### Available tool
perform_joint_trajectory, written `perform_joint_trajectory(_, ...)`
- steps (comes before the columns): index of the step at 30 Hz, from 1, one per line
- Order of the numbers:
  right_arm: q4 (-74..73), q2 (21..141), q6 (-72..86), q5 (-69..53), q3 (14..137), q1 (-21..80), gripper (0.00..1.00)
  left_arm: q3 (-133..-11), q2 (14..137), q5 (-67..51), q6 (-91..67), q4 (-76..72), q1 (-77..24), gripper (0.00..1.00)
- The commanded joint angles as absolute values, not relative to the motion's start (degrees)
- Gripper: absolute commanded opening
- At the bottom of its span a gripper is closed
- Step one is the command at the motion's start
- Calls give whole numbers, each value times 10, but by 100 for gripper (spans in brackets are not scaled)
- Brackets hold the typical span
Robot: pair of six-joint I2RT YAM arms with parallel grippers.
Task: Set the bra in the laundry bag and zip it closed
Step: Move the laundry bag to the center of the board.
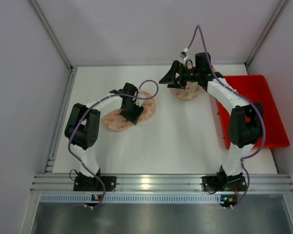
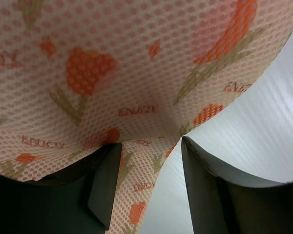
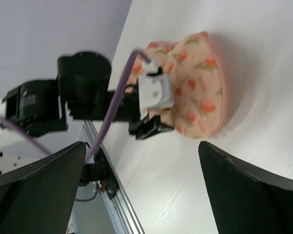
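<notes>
peach mesh laundry bag printed with orange tulips (image 1: 115, 121) (image 2: 136, 63) (image 3: 200, 97) lies on the white table (image 1: 176, 141), left of centre. the left gripper (image 1: 132, 113) (image 2: 149, 146) is down on it, jaws partly apart, the mesh edge lying loose between them and not pinched. the right gripper (image 1: 168, 78) (image 3: 141, 146) is at the far centre, spread wide and holding nothing. a smaller peach floral fabric piece (image 1: 188, 93) lies beneath its arm; i cannot tell if it is the bra. a red plastic tray (image 1: 254, 97) sits at the right.

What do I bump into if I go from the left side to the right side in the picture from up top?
floral mesh laundry bag → small peach floral bundle → red bin
</notes>
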State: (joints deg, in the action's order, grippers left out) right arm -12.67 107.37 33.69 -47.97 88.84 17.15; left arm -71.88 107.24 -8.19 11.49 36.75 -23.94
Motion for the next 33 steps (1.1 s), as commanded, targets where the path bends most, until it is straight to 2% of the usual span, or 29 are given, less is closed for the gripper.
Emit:
perform_joint_trajectory(1, -119, 1013, 300, -505, 868, 142, 99, -828, 1179, -115, 168, 356, -194, 59)
perform_joint_trajectory(4, -123, 996, 295, -503, 844, 120, 99, -934, 1270, -129, 192, 379, -178, 58)
perform_joint_trajectory(6, -99, 986, 308, -506, 815, 104, 99, -1078, 1333, -167, 189, 398, -178, 57)
perform_joint_trajectory(7, -98, 986, 310, -506, 815, 98, 99, -1078, 1352, -167, 185, 398, -178, 57)
perform_joint_trajectory(9, -95, 984, 310, -506, 806, 88, 99, -1167, 1388, -189, 180, 400, -184, 57)
perform_joint_trajectory(14, -112, 977, 301, -506, 813, 69, 99, -1300, 1474, -160, 165, 400, -198, 62)
perform_joint_trajectory(18, -143, 969, 266, -498, 838, 58, 99, -1293, 1472, -129, 167, 382, -195, 63)
perform_joint_trajectory(22, -180, 954, 238, -485, 863, 50, 99, -1253, 1399, -119, 180, 338, -192, 64)
perform_joint_trajectory(23, -189, 951, 229, -479, 867, 48, 99, -1251, 1383, -120, 181, 336, -192, 86)
perform_joint_trajectory(25, -217, 935, 196, -460, 875, 47, 99, -1243, 1328, -133, 184, 337, -193, 90)
perform_joint_trajectory(26, -228, 928, 174, -452, 877, 47, 99, -1235, 1306, -132, 188, 337, -193, 99)
perform_joint_trajectory(33, -292, 846, 59, -355, 830, 45, 99, -1086, 1081, -93, 188, 344, -205, 99)
